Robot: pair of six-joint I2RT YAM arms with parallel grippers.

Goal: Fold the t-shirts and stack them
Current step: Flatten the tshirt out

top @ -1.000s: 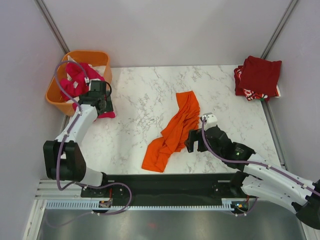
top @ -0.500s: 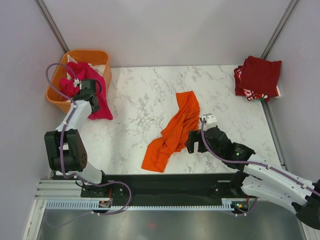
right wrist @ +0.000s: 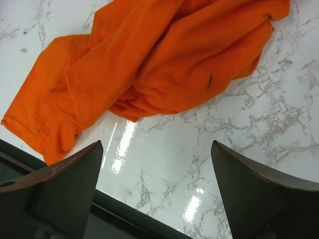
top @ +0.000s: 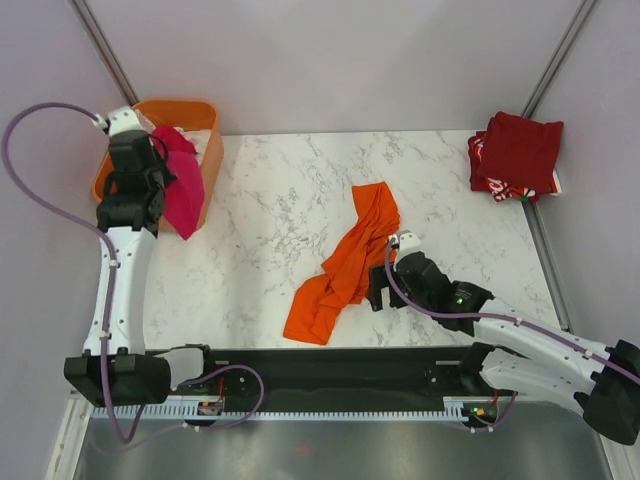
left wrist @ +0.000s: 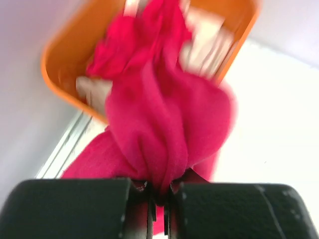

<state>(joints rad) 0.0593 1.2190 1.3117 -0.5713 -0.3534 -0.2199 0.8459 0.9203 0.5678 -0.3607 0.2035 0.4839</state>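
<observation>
My left gripper (top: pixel 150 185) (left wrist: pixel 160 196) is shut on a magenta t-shirt (top: pixel 182 190) (left wrist: pixel 164 124), lifted so the cloth hangs from the orange basket (top: pixel 195 112) down its table-side rim. A white garment (left wrist: pixel 204 45) lies in the basket beside it. A crumpled bright orange t-shirt (top: pixel 345 262) (right wrist: pixel 149 64) lies in the middle of the marble table. My right gripper (top: pixel 378 288) (right wrist: pixel 157 172) stands open just right of its lower half, nothing between the fingers. Folded dark red and red-and-white t-shirts (top: pixel 517 155) are stacked at the far right corner.
The orange basket (left wrist: pixel 60 79) sits at the table's far left edge, against the left wall. Grey walls close the table on three sides. The black rail (top: pixel 330 365) runs along the near edge.
The left gripper closed on the magenta shirt and rose back toward the basket, pulling the cloth off the table. The right arm shifted only slightly.
</observation>
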